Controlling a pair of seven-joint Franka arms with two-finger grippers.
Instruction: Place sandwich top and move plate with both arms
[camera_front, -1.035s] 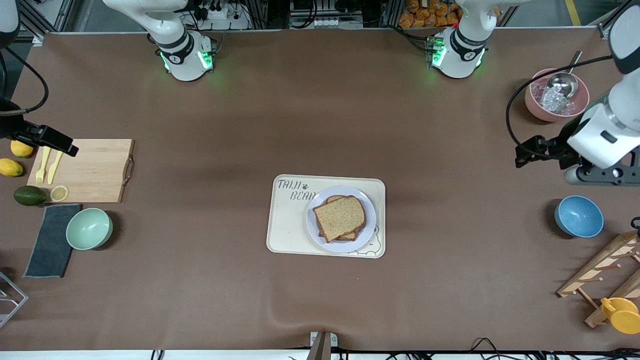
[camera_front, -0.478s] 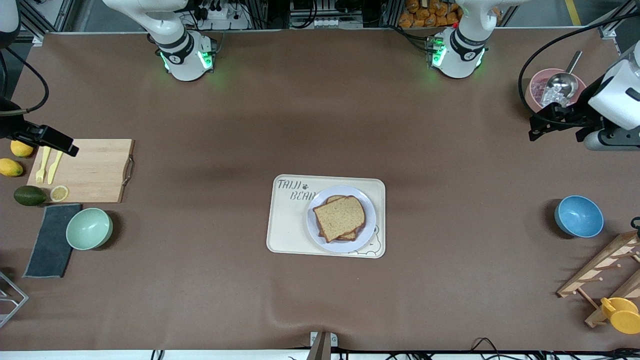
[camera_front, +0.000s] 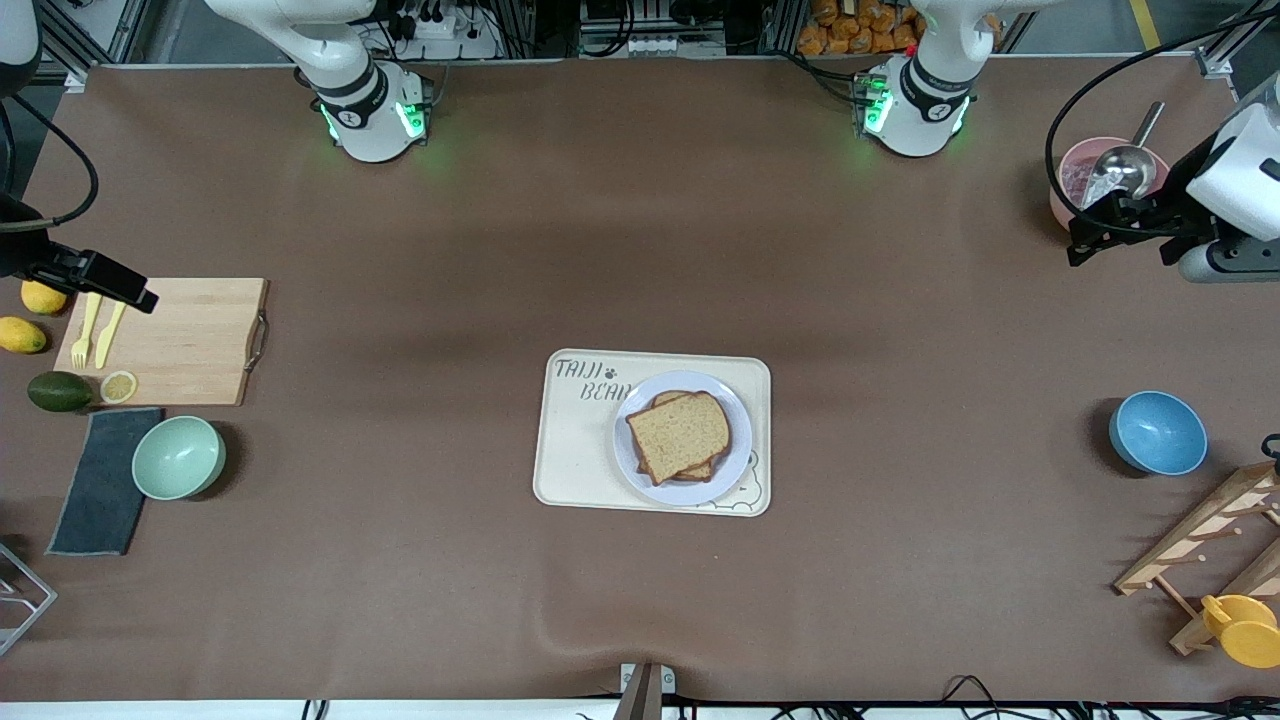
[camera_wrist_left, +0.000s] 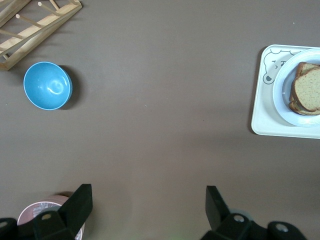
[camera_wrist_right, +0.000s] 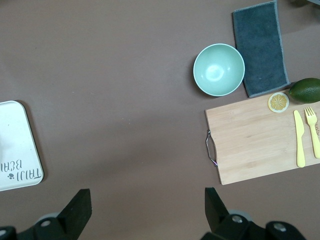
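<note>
I see the sandwich top (camera_front: 682, 432) stacked on another slice on the plate (camera_front: 737, 462), which sits on the bear-print tray (camera_front: 575, 460). Left tool (camera_front: 1085, 232) hangs spread apart over the pink bowl (camera_front: 1066, 182); right tool (camera_front: 125, 287), also apart, over the cutting board (camera_front: 190, 340).

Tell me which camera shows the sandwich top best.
Front view: the sandwich top shows whole, lying on the plate. The left wrist view crops it at the frame edge; the right wrist view shows only the tray.
</note>
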